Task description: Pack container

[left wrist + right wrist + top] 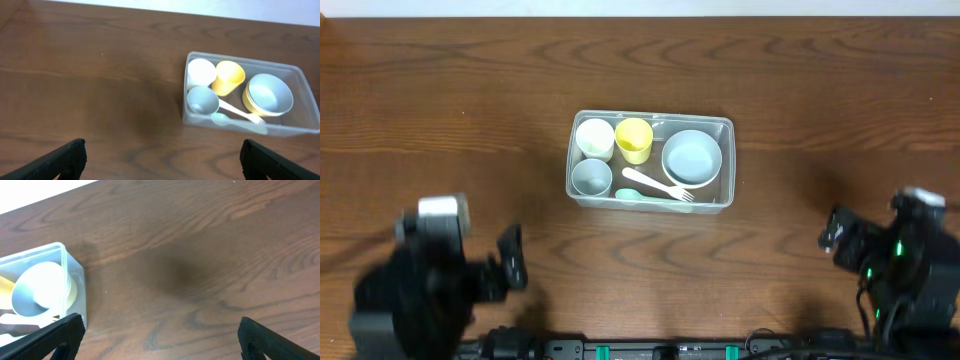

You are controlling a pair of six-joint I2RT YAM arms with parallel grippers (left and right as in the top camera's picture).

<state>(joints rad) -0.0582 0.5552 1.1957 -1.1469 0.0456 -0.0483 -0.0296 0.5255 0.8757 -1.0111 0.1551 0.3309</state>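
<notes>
The container, a clear rectangular tub, is seen at the middle of the table, lid-less, well apart from both arms. Inside it are found a white cup and a yellow cup side by side along the far wall, a grey-blue cup in front of the white one, and a pale-blue bowl at the right end, apparently nested in a yellowish bowl. A white fork and a pale-green spoon are laid along the near wall. No loose item is seen on the table. The left gripper and right gripper are held near the front edge, jaws spread wide, nothing grasped. Packing is judged complete; whether a lid is required cannot be told.
</notes>
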